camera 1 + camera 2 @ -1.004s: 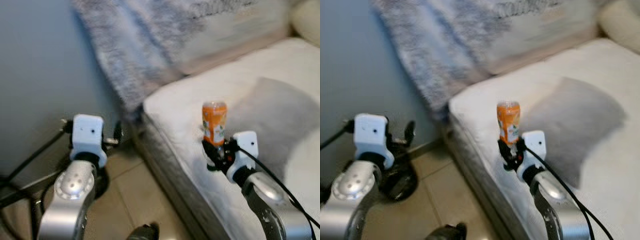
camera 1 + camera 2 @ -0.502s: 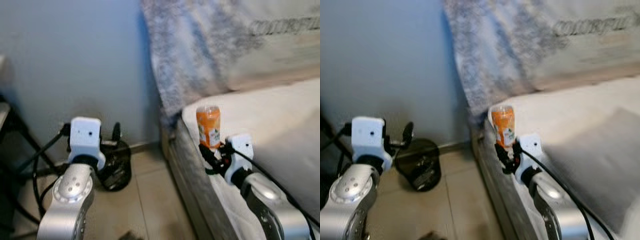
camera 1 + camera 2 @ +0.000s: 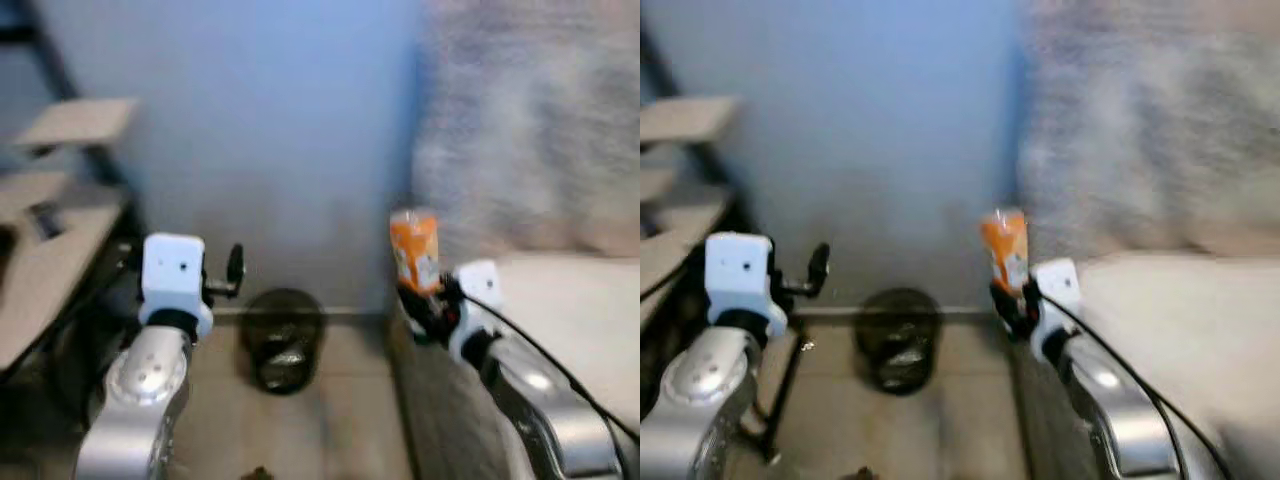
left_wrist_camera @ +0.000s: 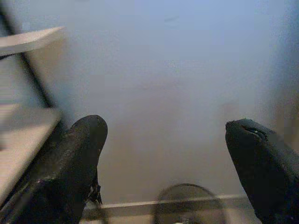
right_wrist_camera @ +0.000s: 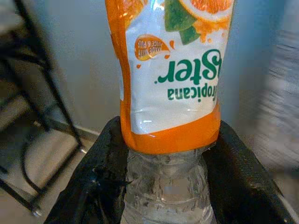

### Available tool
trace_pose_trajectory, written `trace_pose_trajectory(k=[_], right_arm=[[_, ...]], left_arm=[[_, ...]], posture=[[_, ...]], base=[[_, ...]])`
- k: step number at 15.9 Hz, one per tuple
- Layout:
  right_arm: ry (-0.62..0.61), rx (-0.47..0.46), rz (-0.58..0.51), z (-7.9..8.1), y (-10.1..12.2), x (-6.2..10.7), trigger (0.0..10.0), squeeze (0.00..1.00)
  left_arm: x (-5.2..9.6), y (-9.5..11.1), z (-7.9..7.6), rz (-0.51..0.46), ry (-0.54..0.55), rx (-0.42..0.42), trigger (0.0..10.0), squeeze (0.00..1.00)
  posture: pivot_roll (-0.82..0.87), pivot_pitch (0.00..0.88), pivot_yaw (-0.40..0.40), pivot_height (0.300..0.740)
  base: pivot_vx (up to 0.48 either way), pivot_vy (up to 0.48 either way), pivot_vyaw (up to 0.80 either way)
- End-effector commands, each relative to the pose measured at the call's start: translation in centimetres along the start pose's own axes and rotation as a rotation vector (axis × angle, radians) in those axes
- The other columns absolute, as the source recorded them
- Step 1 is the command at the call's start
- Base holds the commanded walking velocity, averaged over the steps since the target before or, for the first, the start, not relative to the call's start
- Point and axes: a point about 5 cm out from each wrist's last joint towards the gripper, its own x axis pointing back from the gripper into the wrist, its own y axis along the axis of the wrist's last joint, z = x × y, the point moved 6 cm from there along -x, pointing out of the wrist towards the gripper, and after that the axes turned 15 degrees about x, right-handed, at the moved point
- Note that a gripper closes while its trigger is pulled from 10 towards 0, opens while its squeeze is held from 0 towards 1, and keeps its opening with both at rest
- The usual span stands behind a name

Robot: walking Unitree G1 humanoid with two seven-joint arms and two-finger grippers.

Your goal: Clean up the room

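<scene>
My right hand [image 3: 425, 308] grips the juice bottle [image 3: 414, 251] upside down; the black bin [image 3: 282, 338] sits on the floor below, leftward (nearer my wide-open, empty left hand [image 3: 233, 272]).

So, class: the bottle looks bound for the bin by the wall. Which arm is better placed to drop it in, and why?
The right. The right gripper is already shut on the bottle, while the left gripper is open and holds nothing. The bin sits on the floor between the two arms.
</scene>
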Motion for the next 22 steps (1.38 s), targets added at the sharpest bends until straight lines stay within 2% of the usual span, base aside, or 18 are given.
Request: trace_pose_trajectory(k=[1,5,13,15,18,22], right_arm=[[-0.014,0.022,0.016,-0.5,-0.4,0.1,10.0,0.0],[-0.012,0.065,0.039,-0.7,-1.3,-0.1,10.0,0.0],[-0.053,0.04,0.05,-1.4,-2.1,-0.3,10.0,0.0],[-0.102,-0.045,-0.001,-1.9,-1.7,0.1,10.0,0.0],[-0.104,-0.043,0.003,-1.9,-2.2,0.4,10.0,0.0],[-0.096,-0.024,0.009,-1.7,-2.5,0.0,10.0,0.0]], left_arm=[[-0.2,0.0,0.2,0.001,0.001,-0.008,10.0,0.0],[-0.4,-0.4,0.0,0.011,-0.039,-0.026,10.0,0.0],[-0.5,-0.5,-0.4,0.005,-0.088,-0.028,10.0,0.0],[0.1,-1.1,0.1,-0.013,-0.065,0.018,10.0,0.0],[0.4,-1.4,0.6,-0.011,-0.049,0.021,10.0,0.0],[0.5,-1.7,0.8,-0.009,-0.055,-0.007,10.0,0.0]], posture=[[0.06,0.015,-0.01,0.74],[0.05,0.012,-0.016,0.74],[0.06,0.014,-0.001,0.74],[0.05,0.016,0.008,0.74],[0.06,0.015,0.007,0.74],[0.07,0.008,0.006,0.74]], base=[[0.322,0.0,0.0],[0.314,0.0,0.0],[0.305,0.0,0.0],[0.302,0.0,0.0],[0.298,0.0,0.0],[0.299,0.0,0.0]])
